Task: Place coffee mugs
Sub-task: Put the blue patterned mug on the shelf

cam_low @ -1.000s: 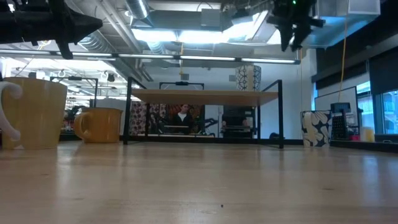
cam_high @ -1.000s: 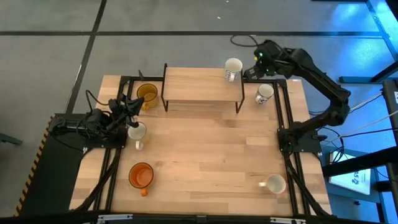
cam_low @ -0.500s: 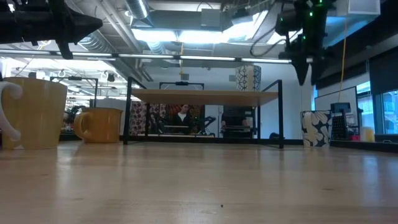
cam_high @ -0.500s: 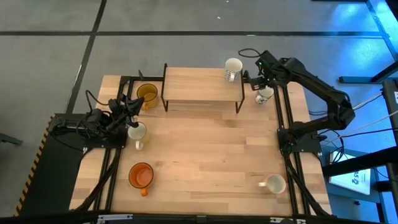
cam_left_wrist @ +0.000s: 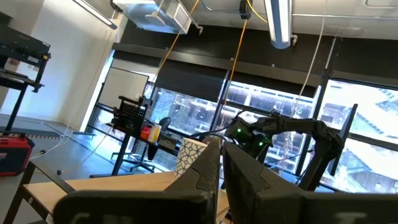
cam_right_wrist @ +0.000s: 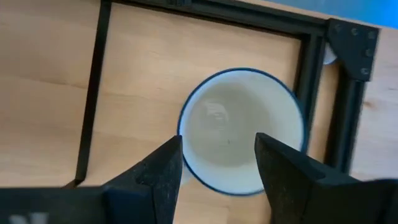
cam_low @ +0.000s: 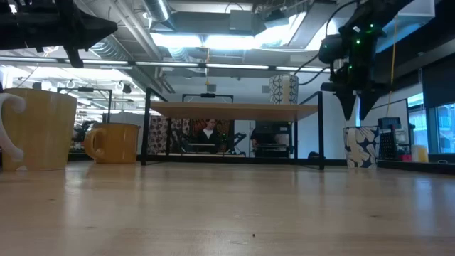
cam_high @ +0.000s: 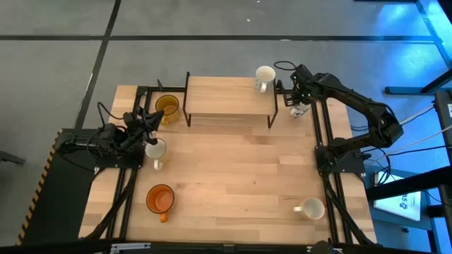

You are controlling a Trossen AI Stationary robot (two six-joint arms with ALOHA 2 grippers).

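1. Right gripper (cam_high: 299, 101) poised directly over a blue-rimmed white mug (cam_right_wrist: 241, 129) near the tabletop's (cam_high: 233, 169) far right corner — fingers (cam_right_wrist: 163, 169) spread, still above the rim, gripping nothing.
2. Left gripper (cam_high: 150, 124) parked near the left edge, jaws clenched, empty.
3. White mug (cam_high: 155, 149) just beside it; amber mug (cam_high: 167, 106) by the far left corner.
4. Patterned mug (cam_high: 264, 76) on the wooden rack's (cam_high: 229, 96) far right corner.
5. Orange mug (cam_high: 160, 200) near the left front; cream mug (cam_high: 311, 209) near the right front.

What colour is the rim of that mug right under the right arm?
Blue, a thin line around the white mug; the right wrist view shows it best.
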